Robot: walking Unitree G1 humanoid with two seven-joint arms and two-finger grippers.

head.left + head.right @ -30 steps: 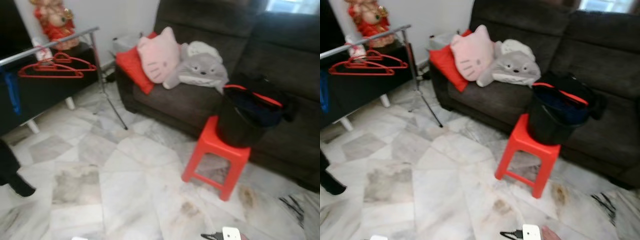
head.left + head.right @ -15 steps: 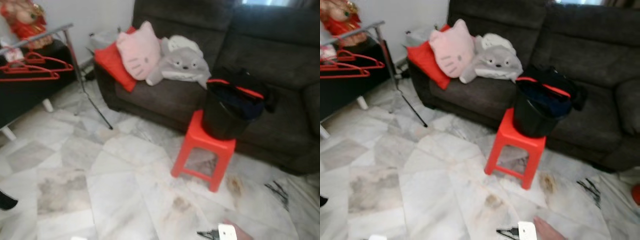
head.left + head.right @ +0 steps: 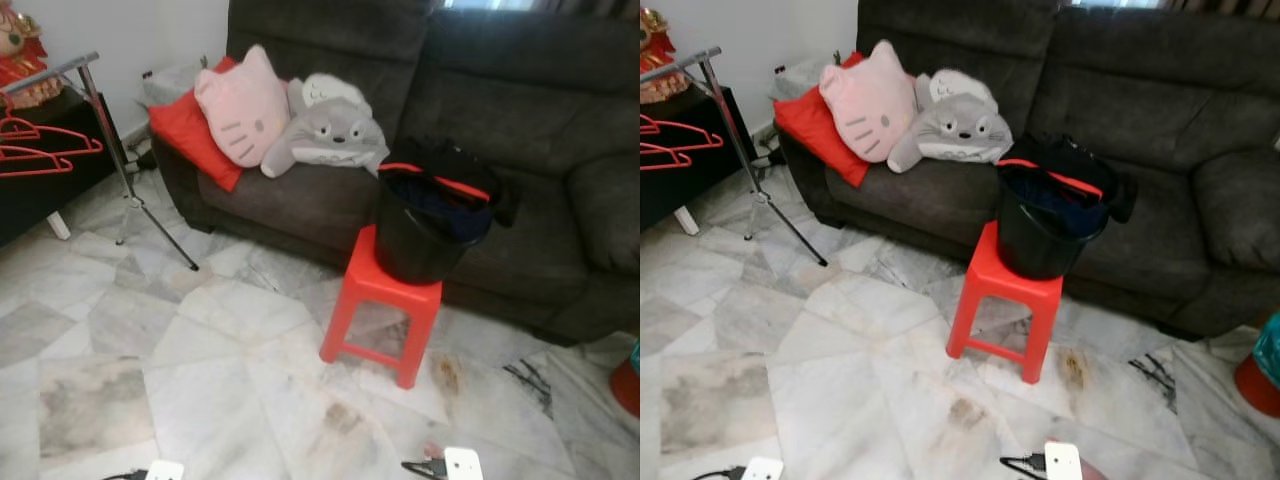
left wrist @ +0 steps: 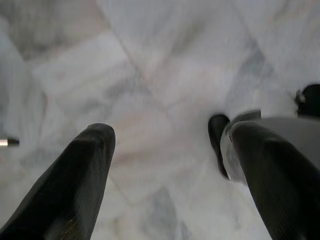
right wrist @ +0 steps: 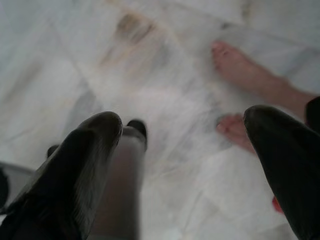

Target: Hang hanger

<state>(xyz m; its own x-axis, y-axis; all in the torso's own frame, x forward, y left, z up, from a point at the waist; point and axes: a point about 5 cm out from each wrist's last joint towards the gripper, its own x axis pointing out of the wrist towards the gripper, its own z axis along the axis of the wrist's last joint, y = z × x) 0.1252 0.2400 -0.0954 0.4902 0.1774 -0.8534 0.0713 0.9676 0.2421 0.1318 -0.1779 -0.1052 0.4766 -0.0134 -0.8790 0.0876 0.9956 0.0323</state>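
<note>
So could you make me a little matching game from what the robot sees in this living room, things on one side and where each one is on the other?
Things:
1. black bucket
2. pink cat pillow
3. red hangers
4. grey plush toy

Places:
A. hanging on the metal clothes rail at the robot's left
B. on the sofa, between the pink pillow and the bucket
C. on top of the red stool
D. on the sofa, leaning against a red cushion

Pairs: 1-C, 2-D, 3-A, 4-B
</note>
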